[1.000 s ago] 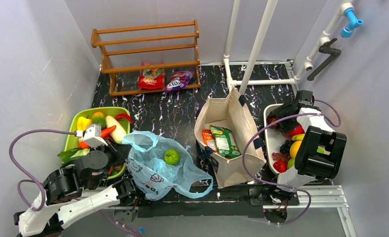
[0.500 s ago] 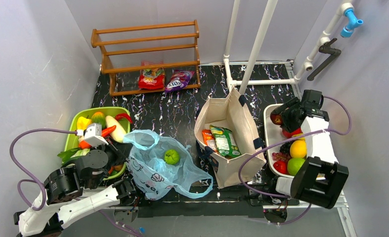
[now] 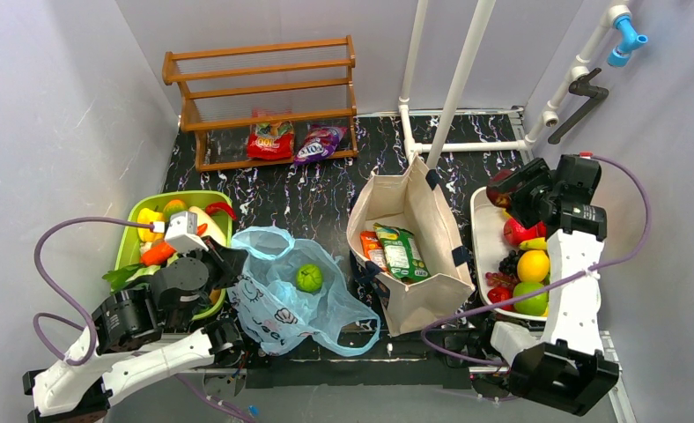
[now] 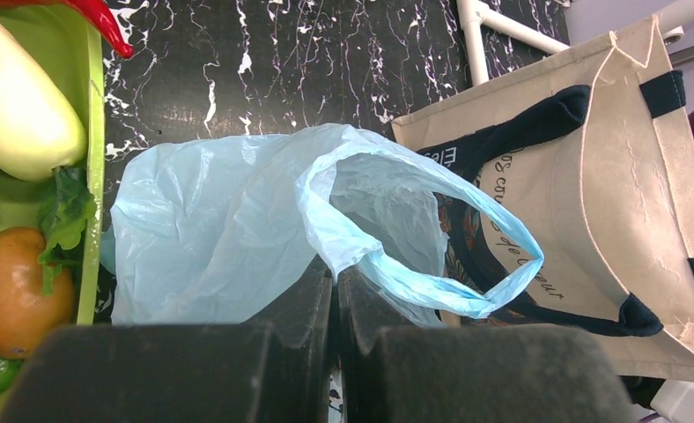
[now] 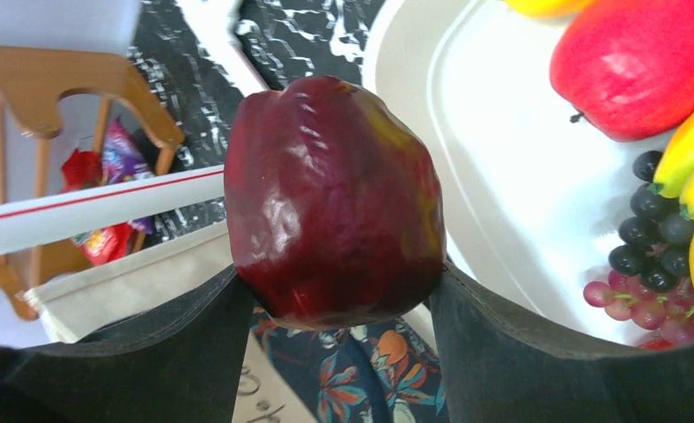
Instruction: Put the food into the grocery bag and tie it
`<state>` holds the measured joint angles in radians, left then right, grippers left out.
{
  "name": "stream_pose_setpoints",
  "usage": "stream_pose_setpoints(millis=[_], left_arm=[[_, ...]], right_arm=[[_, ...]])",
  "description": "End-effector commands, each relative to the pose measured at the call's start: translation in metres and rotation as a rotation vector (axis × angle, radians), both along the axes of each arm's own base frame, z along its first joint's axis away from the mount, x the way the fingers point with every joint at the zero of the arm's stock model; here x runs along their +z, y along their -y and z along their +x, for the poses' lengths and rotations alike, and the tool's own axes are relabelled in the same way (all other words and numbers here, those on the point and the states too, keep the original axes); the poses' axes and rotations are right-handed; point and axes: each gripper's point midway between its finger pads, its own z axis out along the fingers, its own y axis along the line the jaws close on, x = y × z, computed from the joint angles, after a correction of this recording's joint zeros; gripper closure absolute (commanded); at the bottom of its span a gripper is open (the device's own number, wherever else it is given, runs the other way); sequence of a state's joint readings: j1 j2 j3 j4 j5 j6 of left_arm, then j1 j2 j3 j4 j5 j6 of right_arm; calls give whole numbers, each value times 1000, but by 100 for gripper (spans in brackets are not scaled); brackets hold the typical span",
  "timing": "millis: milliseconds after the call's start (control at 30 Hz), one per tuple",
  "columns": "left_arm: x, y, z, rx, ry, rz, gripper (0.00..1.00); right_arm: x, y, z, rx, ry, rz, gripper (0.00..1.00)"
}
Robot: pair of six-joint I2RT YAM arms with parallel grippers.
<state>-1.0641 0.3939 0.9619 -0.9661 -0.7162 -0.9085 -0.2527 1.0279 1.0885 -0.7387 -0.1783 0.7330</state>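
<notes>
The light-blue grocery bag (image 3: 282,304) lies open at the near middle with a green round fruit (image 3: 307,278) inside. My left gripper (image 3: 227,264) is shut on the bag's left rim, and the plastic (image 4: 220,229) is pinched between its fingers (image 4: 308,291). My right gripper (image 3: 513,189) is shut on a dark red apple (image 5: 335,194), held above the far end of the white tray (image 3: 483,238), beside the beige tote. Orange (image 3: 372,247) and green (image 3: 401,251) snack packets lie in the tote.
The beige canvas tote (image 3: 431,220) stands between bag and tray. The tray holds another red apple (image 5: 634,62), grapes and yellow and green fruit. A green basket (image 3: 130,231) of vegetables sits left. A wooden rack (image 3: 264,97) with packets and white pipes (image 3: 454,88) stand at the back.
My right arm has swung up and away from me, carrying the dark red apple to the tray's far end. My left gripper has barely moved, staying shut on the bag's rim.
</notes>
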Motion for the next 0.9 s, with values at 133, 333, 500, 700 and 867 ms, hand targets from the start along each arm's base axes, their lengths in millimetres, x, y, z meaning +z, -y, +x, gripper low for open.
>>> stream_pose_setpoints(millis=[133,333,500,700,867], left_arm=[[7,14,7,-19,12,20,100],[9,19,8,-30,6,24,100],[10,21,8,-31,9,3,100],[12,18,8,-23,18,-15,100],[14,13,8,-10,38,-24,100]], right_arm=[[79,-42,-9,195,228,36,43],[132,-103,-24,457,406,53,44],[169,-167,-53,753,522,83,44],[196,-221,-88,1004,632,119,44],[192,-260,-114,1160,616,115,44]])
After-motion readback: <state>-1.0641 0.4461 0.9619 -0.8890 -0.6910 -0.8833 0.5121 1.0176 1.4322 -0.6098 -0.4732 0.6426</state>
